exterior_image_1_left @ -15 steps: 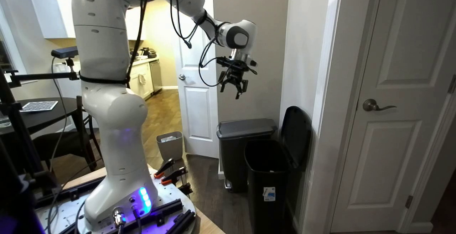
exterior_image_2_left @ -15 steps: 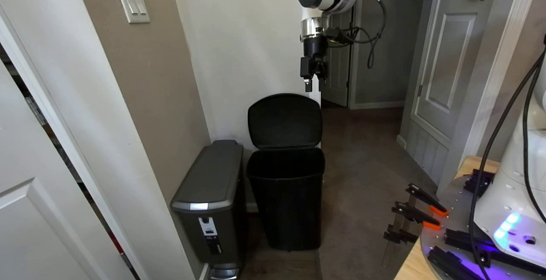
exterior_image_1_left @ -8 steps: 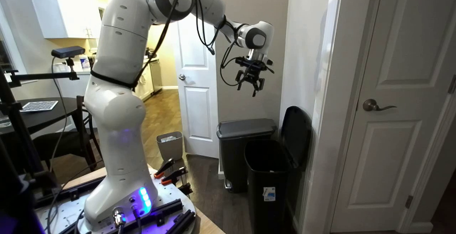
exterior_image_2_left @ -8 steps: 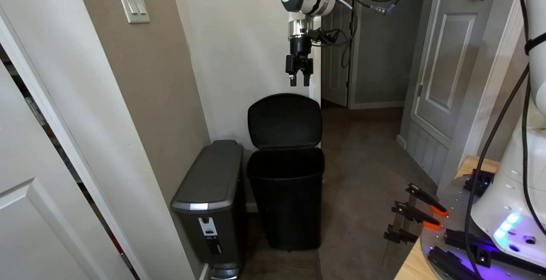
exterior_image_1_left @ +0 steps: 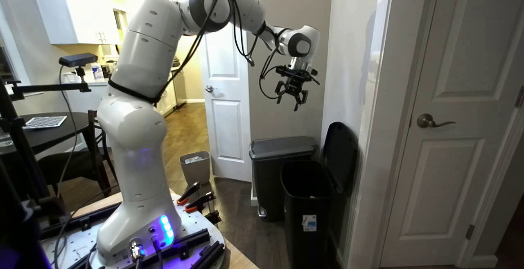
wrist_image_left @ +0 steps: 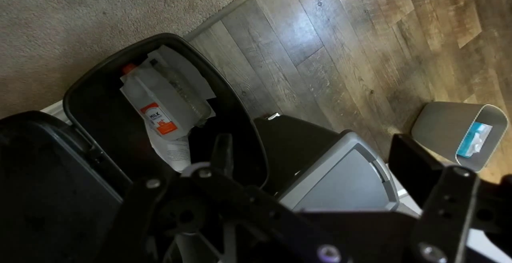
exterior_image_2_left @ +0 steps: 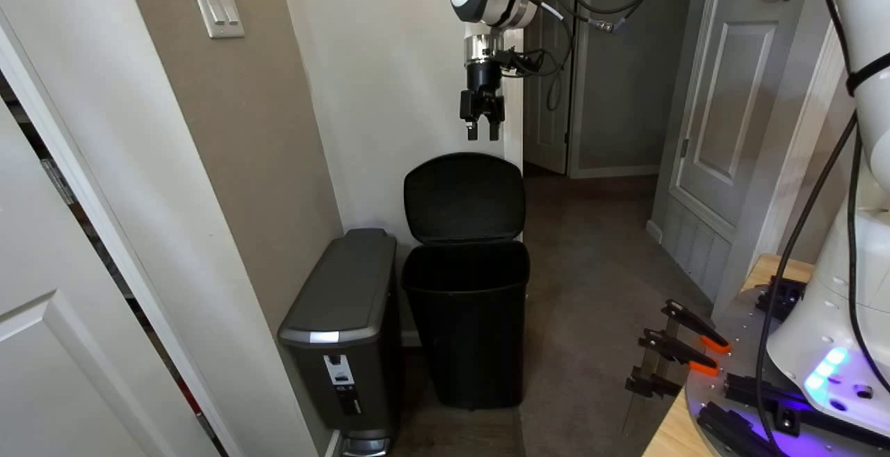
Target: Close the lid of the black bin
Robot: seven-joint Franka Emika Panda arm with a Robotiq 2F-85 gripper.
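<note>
Black claw (exterior_image_2_left: 483,135) hangs with its two fingers (wrist_image_left: 414,169) spread wide, only air between them, up higher than the black bin (exterior_image_2_left: 480,346) and its tipped-up lid (exterior_image_2_left: 464,196)

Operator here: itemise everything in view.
Black bin: one, black, on floor
Lid: one, black, open on black bin
Milk jug: one, translucent, in black bin
Grey bin: one, grey, beside black bin
Wastebasket: one, greyish, on floor
Box: one, blue-white, in wastebasket
Clamps: two, black-orange, at worktable's edge
Patterned board: one, white, on round table
Switch plate: one, white, on wall
Doors: several, white, various sides
Robot arm: one, white, on worktable
Gripper: one, black, open above bins
</note>
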